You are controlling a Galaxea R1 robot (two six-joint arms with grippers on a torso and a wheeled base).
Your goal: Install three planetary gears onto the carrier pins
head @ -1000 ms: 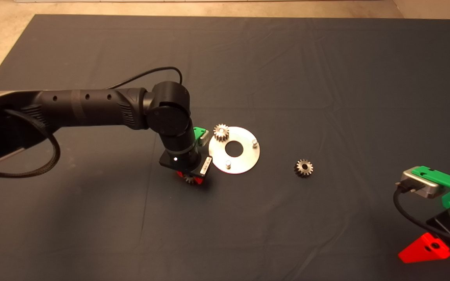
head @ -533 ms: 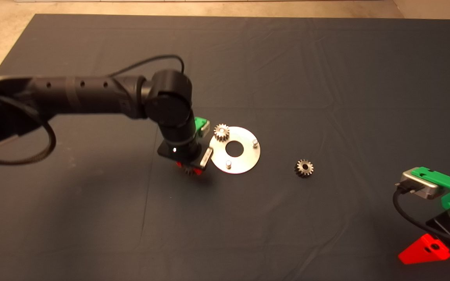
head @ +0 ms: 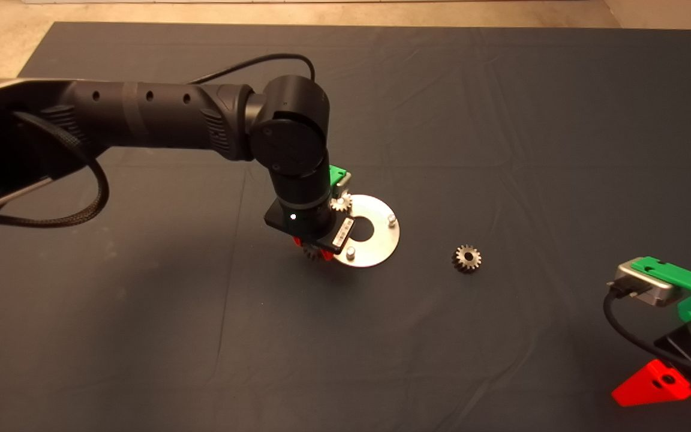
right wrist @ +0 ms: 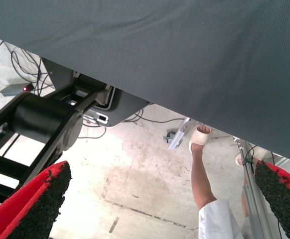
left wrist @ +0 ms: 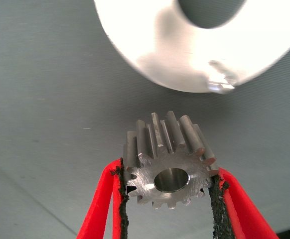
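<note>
My left gripper (head: 312, 252) hangs over the near-left rim of the shiny carrier disc (head: 375, 240), shut on a planetary gear (head: 311, 255). In the left wrist view that gear (left wrist: 167, 167) sits clamped between the two pads, its bore showing, just short of the disc (left wrist: 150, 50) and one bare carrier pin (left wrist: 219, 82). A second gear (head: 339, 203) sits on the far-left pin, partly hidden by the wrist. Two pins (head: 391, 219) (head: 350, 252) stand bare. A third gear (head: 466, 258) lies on the mat right of the disc. My right gripper (head: 651, 384) is parked at the lower right, open.
Bare, wrinkled dark mat (head: 441, 108) surrounds the disc. The right wrist view looks past the mat edge (right wrist: 195, 59) to the floor, with the robot's black base (right wrist: 45, 119) and a person's leg (right wrist: 200, 164) there.
My left arm has carried the held gear rightward from left of the disc to its near-left rim. The right arm, the loose gear and the disc stayed put.
</note>
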